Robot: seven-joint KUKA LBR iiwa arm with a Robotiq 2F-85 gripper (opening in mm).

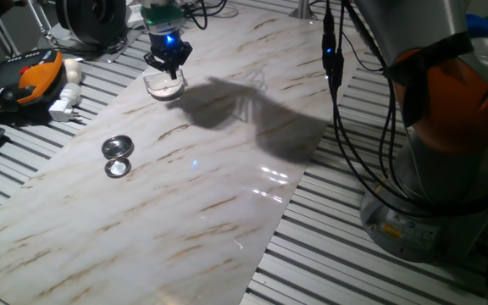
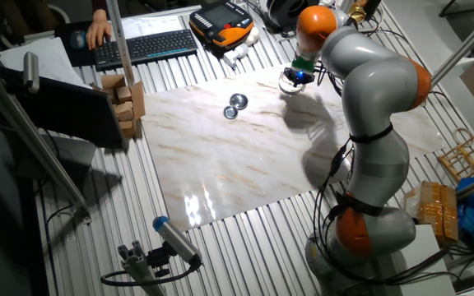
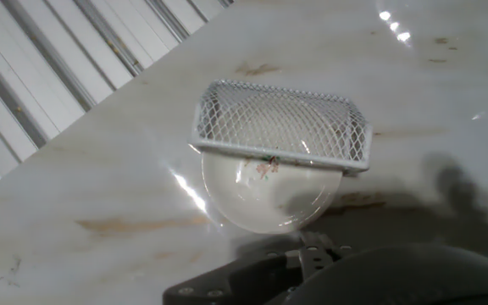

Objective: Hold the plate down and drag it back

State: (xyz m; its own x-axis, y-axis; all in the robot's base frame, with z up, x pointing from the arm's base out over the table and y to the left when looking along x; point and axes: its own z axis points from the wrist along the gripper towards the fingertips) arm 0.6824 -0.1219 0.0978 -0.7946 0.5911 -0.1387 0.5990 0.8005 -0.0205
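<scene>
Plate [image 1: 163, 85], white, round, shallow, upper left, near marble worktop [image 1: 193, 195] edge; open slab toward centre. Gripper [image 1: 169, 61] above plate; jaws shut.

One fixed view looks low across the desk [image 1: 185, 203], arm at right. The other looks down from high and far. Hand view is close. All share the plate [image 3: 265, 191].

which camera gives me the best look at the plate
The hand view: the plate fills the middle, though a white mesh piece covers its far part. In one fixed view it is small under the gripper; in the other it is barely visible.
</scene>
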